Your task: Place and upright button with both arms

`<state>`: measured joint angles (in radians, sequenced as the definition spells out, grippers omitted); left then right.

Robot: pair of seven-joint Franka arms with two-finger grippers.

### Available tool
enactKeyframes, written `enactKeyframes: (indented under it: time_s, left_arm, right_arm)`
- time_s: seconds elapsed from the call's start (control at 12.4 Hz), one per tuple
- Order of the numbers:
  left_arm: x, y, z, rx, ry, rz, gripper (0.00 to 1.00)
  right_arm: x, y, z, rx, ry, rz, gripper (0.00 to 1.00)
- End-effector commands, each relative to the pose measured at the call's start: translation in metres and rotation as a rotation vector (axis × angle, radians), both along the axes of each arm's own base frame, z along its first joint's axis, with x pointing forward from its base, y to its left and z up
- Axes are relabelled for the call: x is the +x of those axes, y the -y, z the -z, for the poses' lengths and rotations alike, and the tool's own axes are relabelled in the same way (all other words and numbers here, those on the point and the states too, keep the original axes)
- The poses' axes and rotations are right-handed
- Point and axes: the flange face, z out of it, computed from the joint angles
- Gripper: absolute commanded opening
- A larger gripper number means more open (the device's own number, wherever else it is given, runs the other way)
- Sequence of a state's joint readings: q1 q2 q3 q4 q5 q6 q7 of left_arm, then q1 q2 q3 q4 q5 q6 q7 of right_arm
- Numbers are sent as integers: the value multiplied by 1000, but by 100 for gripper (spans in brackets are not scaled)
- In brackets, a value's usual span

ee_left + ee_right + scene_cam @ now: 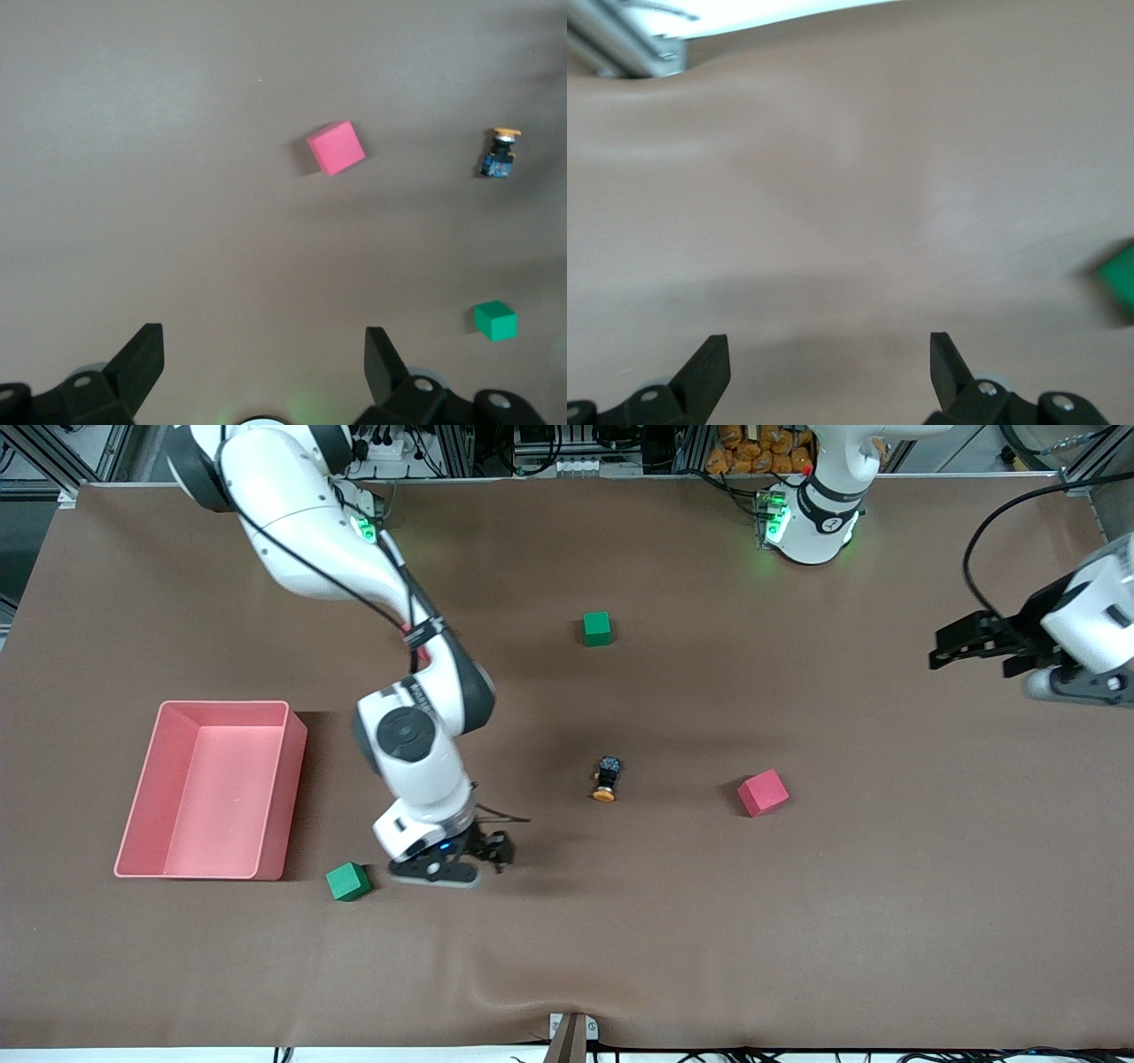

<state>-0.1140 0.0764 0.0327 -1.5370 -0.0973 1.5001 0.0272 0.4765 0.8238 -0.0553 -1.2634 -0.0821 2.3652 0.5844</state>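
No readable writing. Button (606, 779) lies on its side mid-table, beside pink cube (763, 793). Right gripper (493, 854) released, empty, over table beside green cube near pink bin. Left gripper (941, 647) released, empty, at table's end.

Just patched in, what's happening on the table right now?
Nothing is held yet. The button lies on its side mid-table, orange cap toward the front camera, between the pink cube and the right gripper. That gripper is open, low over the mat beside a green cube near the pink bin. The left gripper is open, up over the left arm's end of the table. A second green cube sits farther from the front camera.
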Motion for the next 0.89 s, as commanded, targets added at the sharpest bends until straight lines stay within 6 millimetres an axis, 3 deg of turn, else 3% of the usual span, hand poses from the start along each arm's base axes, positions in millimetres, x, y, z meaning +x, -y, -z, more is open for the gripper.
enactKeyframes:
  time_s: [0.0, 0.16, 0.4, 0.56, 0.81]
  left_arm:
    - [13, 53, 8, 33, -19, 101, 100]
    - [29, 81, 30, 34, -60, 138, 100]
    - [41, 141, 62, 55, -110, 169, 100]
    - [43, 174, 81, 72, -125, 207, 100]
    - [45, 209, 108, 67, -144, 248, 100]
  right_arm:
    - [21, 66, -25, -13, -1, -17, 100]
    - [35, 111, -33, -19, -2, 13, 100]
    - [42, 192, -38, -62, -63, 30, 100]
    - [23, 245, -43, -84, -106, 19, 100]
    - [-25, 272, -55, -108, -166, -51, 100]
